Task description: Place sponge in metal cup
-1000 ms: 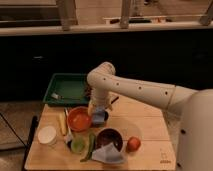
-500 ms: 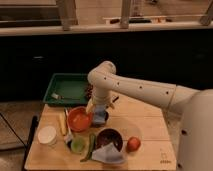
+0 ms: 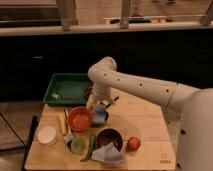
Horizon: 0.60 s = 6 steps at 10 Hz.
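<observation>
Apparently sponge in metal cup, gripper just above

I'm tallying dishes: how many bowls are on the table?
2. The orange bowl sits beside the hand, which hangs by the metal cup. The dark maroon bowl is nearer the front, beside the red fruit. A white dish might be a third.

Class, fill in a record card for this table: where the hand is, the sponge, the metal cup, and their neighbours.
hand: open, low, just above the sponge
sponge: light blue, at the metal cup's top; whether it sits inside, cannot tell
metal cup: dark, right of the orange bowl
tray: green, behind the orange bowl
front of table: green cup, maroon bowl, cloth
</observation>
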Available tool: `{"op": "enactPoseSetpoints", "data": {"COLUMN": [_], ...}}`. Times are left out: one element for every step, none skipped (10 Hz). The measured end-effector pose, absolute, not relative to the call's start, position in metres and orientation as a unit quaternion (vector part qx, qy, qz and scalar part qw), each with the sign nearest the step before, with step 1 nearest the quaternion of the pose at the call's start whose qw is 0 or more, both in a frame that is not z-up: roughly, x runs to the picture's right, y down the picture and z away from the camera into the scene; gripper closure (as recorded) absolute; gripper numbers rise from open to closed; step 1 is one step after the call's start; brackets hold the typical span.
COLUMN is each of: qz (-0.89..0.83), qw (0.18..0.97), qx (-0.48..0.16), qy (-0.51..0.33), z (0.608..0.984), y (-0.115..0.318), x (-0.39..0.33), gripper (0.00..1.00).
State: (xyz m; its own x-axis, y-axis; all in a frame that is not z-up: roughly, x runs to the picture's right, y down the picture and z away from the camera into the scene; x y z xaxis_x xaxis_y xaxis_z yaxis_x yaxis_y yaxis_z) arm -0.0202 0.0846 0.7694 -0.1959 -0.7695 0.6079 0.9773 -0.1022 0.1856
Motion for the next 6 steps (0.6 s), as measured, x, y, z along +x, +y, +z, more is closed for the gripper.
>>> {"op": "enactPoseSetpoints", "data": {"qz": [-0.719,-0.718,-0.718,-0.718,-0.718,-0.718], "qw": [0.609,0.612,0.613,0.614,0.614,0.614], "qx": [-0.183,-0.181,-0.182,-0.182,-0.182,-0.182], "qy": [-0.281,-0.277,-0.274,-0.274,-0.274,-0.274], "z": [0.7688,0.7685,0.7681,0.7681,0.7682,0.7682], "y": [0.0783,0.0716,0.0700,0.0696,0.0698,0.0700], "x": [-0.0207,-0.0206,-0.0201,-0.0199,-0.0199,-0.0198], "gripper": [0.20,0.20,0.20,0.20,0.20,0.20]}}
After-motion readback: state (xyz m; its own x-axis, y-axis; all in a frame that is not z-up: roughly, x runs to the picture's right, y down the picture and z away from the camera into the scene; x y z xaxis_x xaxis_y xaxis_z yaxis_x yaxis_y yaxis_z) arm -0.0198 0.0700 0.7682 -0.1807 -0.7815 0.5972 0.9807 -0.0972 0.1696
